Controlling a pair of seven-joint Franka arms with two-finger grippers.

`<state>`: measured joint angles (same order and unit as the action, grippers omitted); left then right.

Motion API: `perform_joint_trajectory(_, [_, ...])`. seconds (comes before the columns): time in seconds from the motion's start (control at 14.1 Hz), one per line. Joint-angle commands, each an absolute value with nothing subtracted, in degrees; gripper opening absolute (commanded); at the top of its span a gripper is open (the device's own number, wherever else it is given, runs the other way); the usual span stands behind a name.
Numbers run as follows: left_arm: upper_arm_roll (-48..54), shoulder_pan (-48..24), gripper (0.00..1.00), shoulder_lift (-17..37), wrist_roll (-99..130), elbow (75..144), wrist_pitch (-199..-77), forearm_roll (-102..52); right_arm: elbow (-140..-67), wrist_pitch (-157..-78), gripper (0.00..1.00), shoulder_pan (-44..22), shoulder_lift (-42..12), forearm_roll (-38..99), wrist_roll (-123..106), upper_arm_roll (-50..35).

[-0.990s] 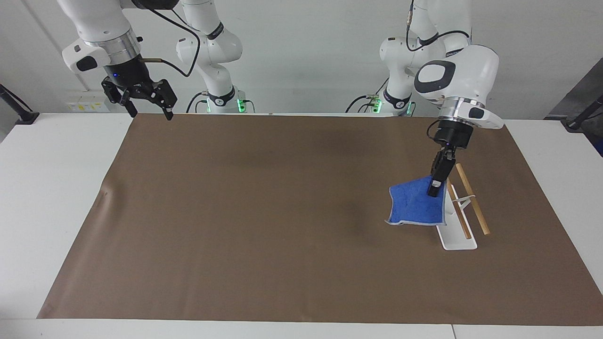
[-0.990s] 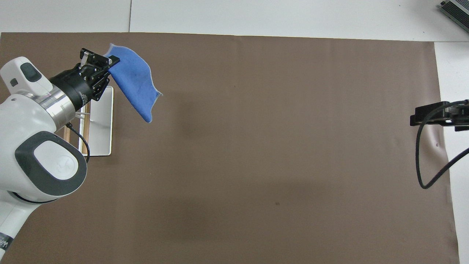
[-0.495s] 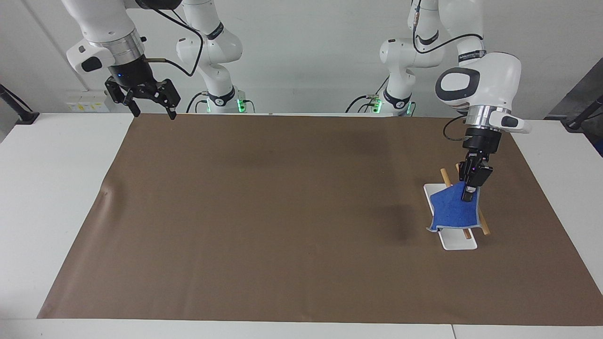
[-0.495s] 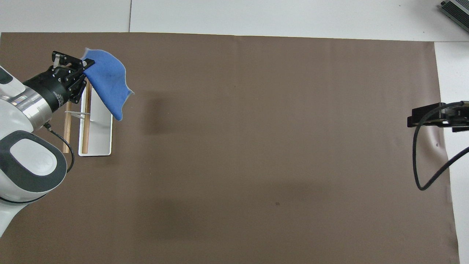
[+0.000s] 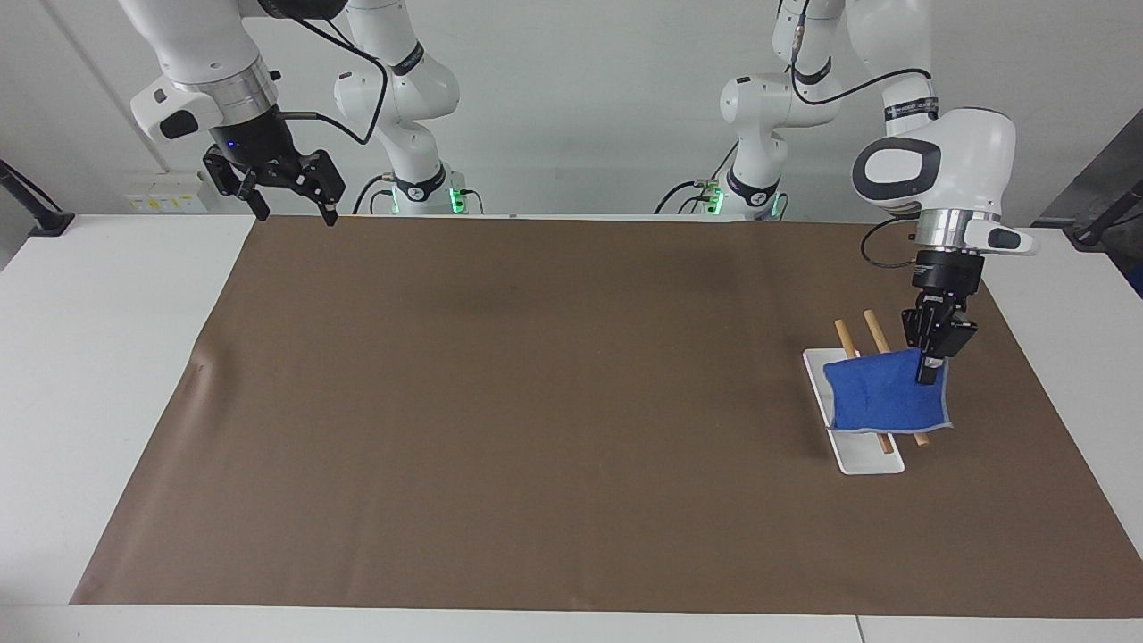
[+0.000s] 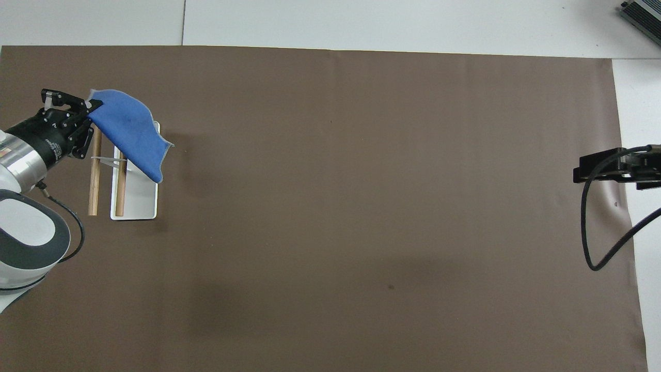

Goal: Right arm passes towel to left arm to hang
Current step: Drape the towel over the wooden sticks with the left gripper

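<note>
The royal-blue towel (image 5: 882,400) hangs from my left gripper (image 5: 930,371), which is shut on its upper corner. The towel is over the rack, a white base (image 5: 864,461) with two wooden rods (image 5: 876,333), and hides the rods' farther part. I cannot tell if the cloth rests on the rods. In the overhead view the left gripper (image 6: 87,106) holds the towel (image 6: 131,132) above the rods (image 6: 93,186) and the base (image 6: 139,204). My right gripper (image 5: 296,216) is open and empty, raised over the mat's edge at the right arm's end of the table, and shows in the overhead view (image 6: 599,166).
A brown mat (image 5: 536,402) covers most of the white table (image 5: 98,375). The rack stands toward the left arm's end of the table. A black cable (image 6: 594,248) hangs from the right arm.
My left gripper has carried the towel toward the left arm's end of the table, from beside the rack to over its rods. The right gripper has barely moved.
</note>
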<state>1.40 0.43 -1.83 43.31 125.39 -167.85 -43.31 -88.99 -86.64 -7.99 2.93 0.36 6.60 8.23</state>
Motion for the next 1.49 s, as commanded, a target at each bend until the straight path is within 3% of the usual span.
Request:
perform_joint_trajectory(0.0, [1.93,2.29,0.0,-3.08,43.94,126.57,-167.08,-43.59,-90.35,-86.48,1.0,-8.0,4.13,-0.35,5.8,8.79])
perform_joint_trajectory(0.5, [1.93,7.2,0.0,-2.64,48.42,127.0,-167.08,-43.59,-90.79,-86.31,1.0,-5.81,4.22,-0.18,5.63,8.0])
perform_joint_trajectory(0.99, [1.93,7.03,0.0,-2.55,49.83,129.63,-166.99,-43.59,-90.7,-86.4,1.0,-4.13,5.36,-0.09,5.8,5.8])
perform_joint_trajectory(1.2, [1.93,7.47,0.3,-2.55,52.99,129.64,-167.08,-43.59,-90.7,-86.31,1.0,-4.04,6.15,-0.09,5.8,6.15])
perform_joint_trajectory(1.27, [1.93,7.64,0.46,-2.55,53.08,129.64,-166.99,-43.59,-90.7,-86.92,1.0,-4.13,6.15,-0.17,5.63,6.07])
perform_joint_trajectory(1.34, [1.93,8.17,0.54,-2.55,53.52,129.64,-166.99,-43.59,-90.79,-86.92,1.0,-4.22,6.15,-0.44,5.28,5.8])
perform_joint_trajectory(1.41, [1.93,9.22,0.52,-2.55,54.83,129.29,-166.99,-43.59,-90.79,-86.23,1.0,-4.22,5.89,-0.44,5.1,5.8])
